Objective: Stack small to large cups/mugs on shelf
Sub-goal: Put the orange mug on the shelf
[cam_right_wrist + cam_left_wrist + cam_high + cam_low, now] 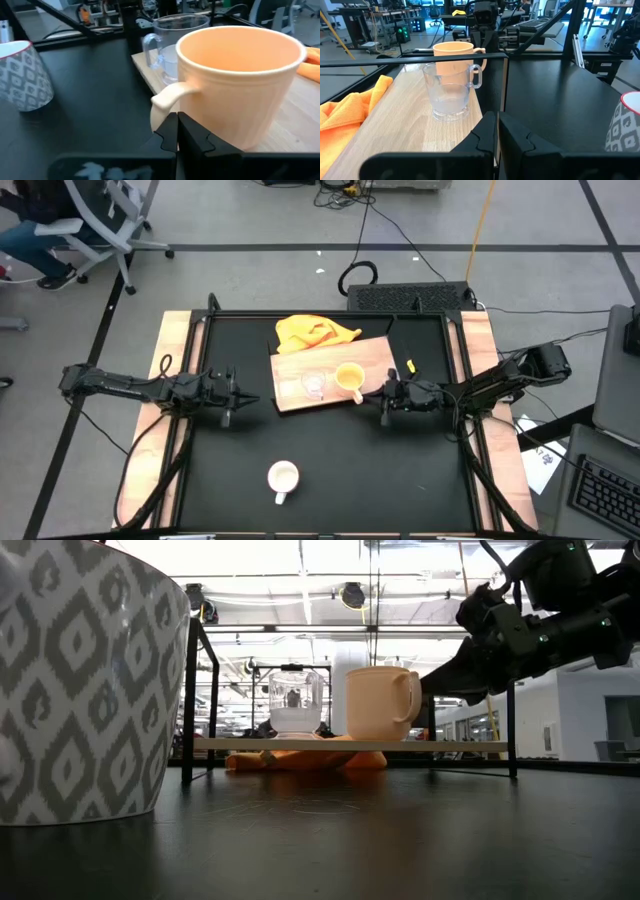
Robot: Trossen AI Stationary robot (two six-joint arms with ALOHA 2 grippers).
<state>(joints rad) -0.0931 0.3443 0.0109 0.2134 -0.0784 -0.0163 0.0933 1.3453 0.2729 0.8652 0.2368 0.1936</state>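
Standing on shelf (pixel 335 360): glass cup (pixel 314 384), yellow mug (pixel 349 378) | both end effectors (pixel 232 402) (pixel 387 404) narrow, empty

- My two arms are dark, near-black throughout, built from slim tube links joined by chunkier blocky joint housings.
- The left gripper (pixel 232 398) ends in short dark prongs, with thin black cabling running along its arm.
- The right gripper (pixel 387 402) looks the same; a boxy black housing sits at that arm's outer end, and black cables loop beside it.
- In the left wrist view my jaws (pixel 496 145) are matte black, angular, with stepped inner edges.
- In the right wrist view the jaws (pixel 176 135) show the same notched black profile.
- Seen from bench height, the right arm shows bulky black housings.
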